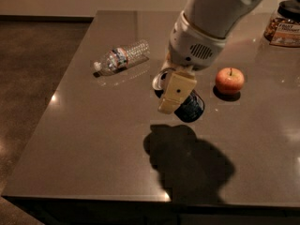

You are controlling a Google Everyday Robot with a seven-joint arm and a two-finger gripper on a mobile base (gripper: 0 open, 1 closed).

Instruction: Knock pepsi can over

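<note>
Camera view of the glossy grey-brown tabletop (93,139): the small dark-blue aluminium pepsi can (192,108) is around the table's middle. It is tipped from upright, its silver top turned toward the clear plastic water bottle (121,57) lying on its side, with a red apple (229,80) near on the other side. My arm's parallel-jaw gripper (174,97) lies across the can's middle, and I cannot tell whether it is clamped on the can or only pressed against it. I judge the tip-over under way but unfinished: the can does not clearly rest flat on its side, and the gripper is not yet clear of it.
</note>
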